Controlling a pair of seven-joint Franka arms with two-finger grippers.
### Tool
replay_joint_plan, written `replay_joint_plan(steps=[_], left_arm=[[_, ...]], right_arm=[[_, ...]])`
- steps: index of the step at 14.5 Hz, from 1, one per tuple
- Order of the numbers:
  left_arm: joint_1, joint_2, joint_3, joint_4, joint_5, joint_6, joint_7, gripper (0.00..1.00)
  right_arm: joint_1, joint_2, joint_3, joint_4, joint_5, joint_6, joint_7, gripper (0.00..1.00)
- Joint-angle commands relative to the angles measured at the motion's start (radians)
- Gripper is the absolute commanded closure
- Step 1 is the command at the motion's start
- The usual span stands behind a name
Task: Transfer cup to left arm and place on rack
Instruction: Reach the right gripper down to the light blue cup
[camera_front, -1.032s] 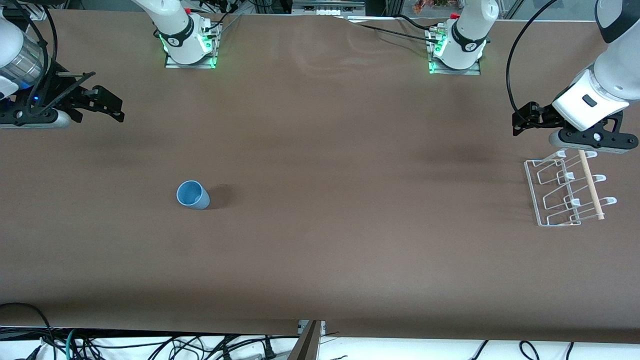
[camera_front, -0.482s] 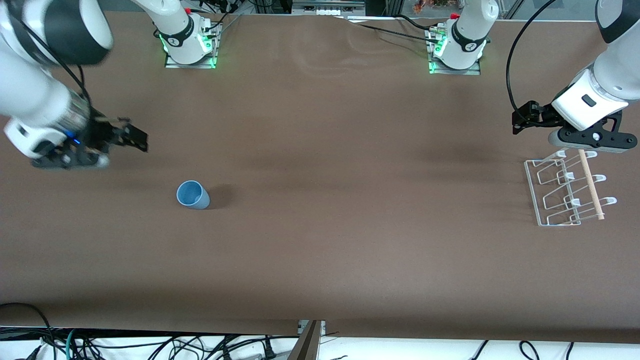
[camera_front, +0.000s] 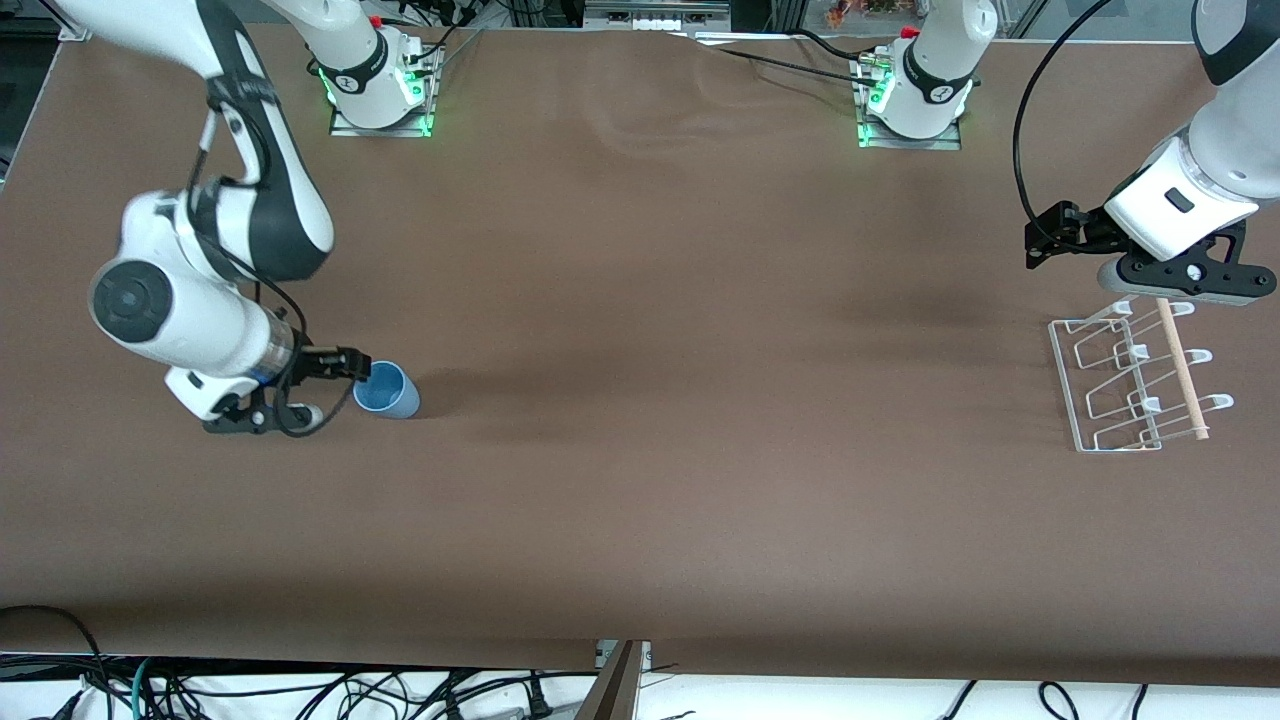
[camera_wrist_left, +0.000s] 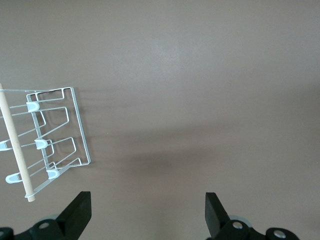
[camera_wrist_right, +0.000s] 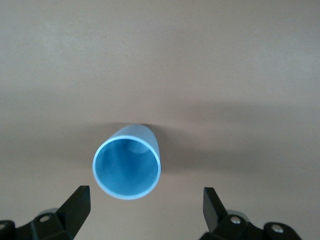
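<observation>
Light-blue cup (camera_front: 384, 389) stands upright on the tabletop (camera_front: 640, 420), just ahead of the right hand (camera_front: 345, 372), whose fingers are spread wide and not touching it; left hand (camera_front: 1045, 243), fingers apart, waits above the white wire rack (camera_front: 1135, 385).

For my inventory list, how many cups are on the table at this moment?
1. The cup stands on the table toward the right arm's end, just in front of the open right end effector. No other is visible.
</observation>
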Motion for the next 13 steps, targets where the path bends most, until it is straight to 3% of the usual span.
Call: replay_joint_plan(steps=[1,13], left_arm=[[-0.001,0.006,0.002,0.026,-0.013,-0.022,-0.010,0.00],[-0.001,0.006,0.002,0.027,-0.013,-0.021,-0.010,0.00]], right_arm=[[0.004,0.019,-0.002,0.017,0.000,0.001,0.000,0.00],[-0.005,0.096,-0.005,-0.007,-0.004,-0.001,-0.098,0.00]])
